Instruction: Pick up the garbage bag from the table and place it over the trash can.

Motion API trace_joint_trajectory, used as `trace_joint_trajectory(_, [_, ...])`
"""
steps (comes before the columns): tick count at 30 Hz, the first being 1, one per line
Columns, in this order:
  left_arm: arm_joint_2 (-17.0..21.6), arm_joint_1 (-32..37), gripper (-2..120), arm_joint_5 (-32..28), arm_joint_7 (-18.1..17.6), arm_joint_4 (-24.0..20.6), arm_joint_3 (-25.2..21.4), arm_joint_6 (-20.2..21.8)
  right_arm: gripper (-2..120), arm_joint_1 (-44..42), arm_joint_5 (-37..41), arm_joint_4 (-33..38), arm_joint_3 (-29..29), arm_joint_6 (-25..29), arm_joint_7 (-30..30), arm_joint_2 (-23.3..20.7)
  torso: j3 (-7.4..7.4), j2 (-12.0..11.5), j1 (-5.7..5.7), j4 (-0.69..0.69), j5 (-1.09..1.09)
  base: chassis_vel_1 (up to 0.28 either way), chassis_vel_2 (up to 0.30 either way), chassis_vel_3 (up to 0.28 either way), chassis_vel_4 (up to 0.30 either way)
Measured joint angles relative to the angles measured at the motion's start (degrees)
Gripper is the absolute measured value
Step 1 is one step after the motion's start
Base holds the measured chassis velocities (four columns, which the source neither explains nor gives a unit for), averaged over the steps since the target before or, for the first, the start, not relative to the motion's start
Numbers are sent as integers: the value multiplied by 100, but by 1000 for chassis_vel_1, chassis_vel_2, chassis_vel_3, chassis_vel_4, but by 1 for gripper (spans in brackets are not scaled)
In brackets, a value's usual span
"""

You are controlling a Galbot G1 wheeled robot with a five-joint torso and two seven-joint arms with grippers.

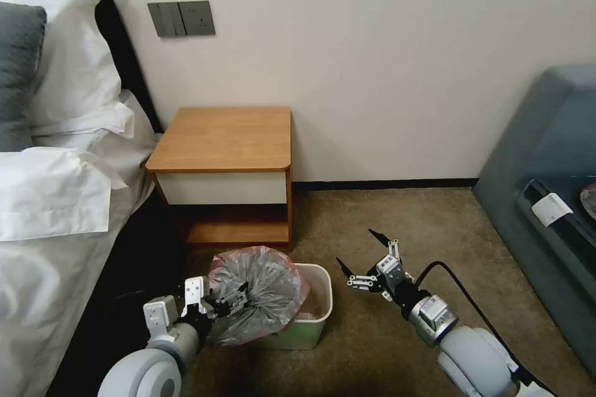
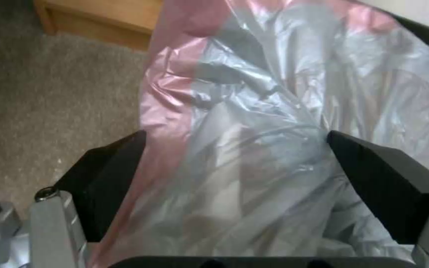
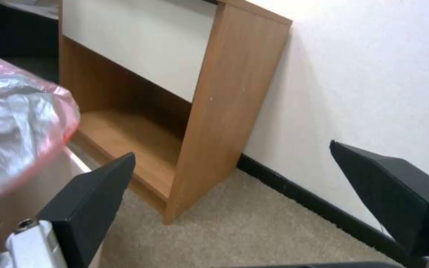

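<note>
Presently, your stock from left to right reads as follows.
Bed: you have the bed (image 1: pixel 56 198) with white linen at far left, running alongside the table.
Left gripper: your left gripper (image 1: pixel 233 304) sits low in front of the table, at the near left side of the trash can. In the left wrist view its black fingers (image 2: pixel 110 178) stand spread apart with crinkled plastic between them; from the head view you cannot tell for certain whether any fold is pinched.
Garbage bag: the garbage bag (image 1: pixel 261 294), grey with a pinkish-red rim band, is bunched in a puffed mound over the left part of the trash can, against your left gripper, off the table.
Table: the table (image 1: pixel 226 136) stands against the wall beside the bed, its low shelf just behind the trash can.
Trash can: the trash can (image 1: pixel 320 313) rests on the carpet in front of the table, its right rim and part of its inside uncovered.
Right gripper: your right gripper (image 1: pixel 366 260) hovers above the carpet just right of the trash can, jaws wide apart, holding nothing.
Sofa: a blue-grey sofa (image 1: pixel 546 198) closes the row at far right.
</note>
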Motion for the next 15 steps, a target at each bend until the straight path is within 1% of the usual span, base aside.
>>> trace_joint_trajectory(5, [-39, -105, 92, -6, -4, 148, 10, -2, 100, -21, -11, -8, 1, 19, 1, 26, 0, 0, 0, 0, 0, 0, 0, 0, 0])
trace_joint_trajectory(6, [-49, -139, 88, -7, -6, 198, 18, -2, 100, -21, -13, -9, 0, 24, 2, 29, 0, 0, 0, 0, 0, 0, 0, 0, 0])
trace_joint_trajectory(7, [-56, -174, 82, -5, -7, 275, 24, -2, 100, -21, -14, -11, -1, 30, 3, 31, 0, 0, 0, 0, 0, 0, 0, 0, 0])
trace_joint_trajectory(8, [-56, -174, 82, -5, -7, 275, 24, -2, 100, -21, -14, -11, -1, 30, 3, 31, 0, 0, 0, 0, 0, 0, 0, 0, 0])
trace_joint_trajectory(10, [-61, -211, 70, -1, -6, 366, 32, -3, 100, -20, -14, -15, -1, 38, 6, 33, 0, 0, 0, 0, 0, 0, 0, 0, 0])
trace_joint_trajectory(11, [-61, -211, 70, -1, -6, 366, 32, -3, 100, -20, -14, -15, -1, 38, 6, 33, 0, 0, 0, 0, 0, 0, 0, 0, 0])
trace_joint_trajectory(12, [-66, -226, 67, 0, -6, 390, 33, -3, 100, -21, -14, -16, -2, 42, 7, 34, 0, 0, 0, 0, 0, 0, 0, 0, 0])
trace_joint_trajectory(13, [-76, -250, 60, 2, -4, 420, 34, -3, 100, -21, -14, -17, -2, 48, 10, 36, 0, 0, 0, 0, 0, 0, 0, 0, 0])
trace_joint_trajectory(14, [-76, -250, 60, 2, -4, 420, 34, -3, 100, -21, -14, -17, -2, 48, 10, 36, 0, 0, 0, 0, 0, 0, 0, 0, 0])
trace_joint_trajectory(15, [-79, -261, 57, 2, -1, 432, 35, -3, 100, -20, -14, -17, -2, 49, 10, 38, 0, 0, 0, 0, 0, 0, 0, 0, 0])
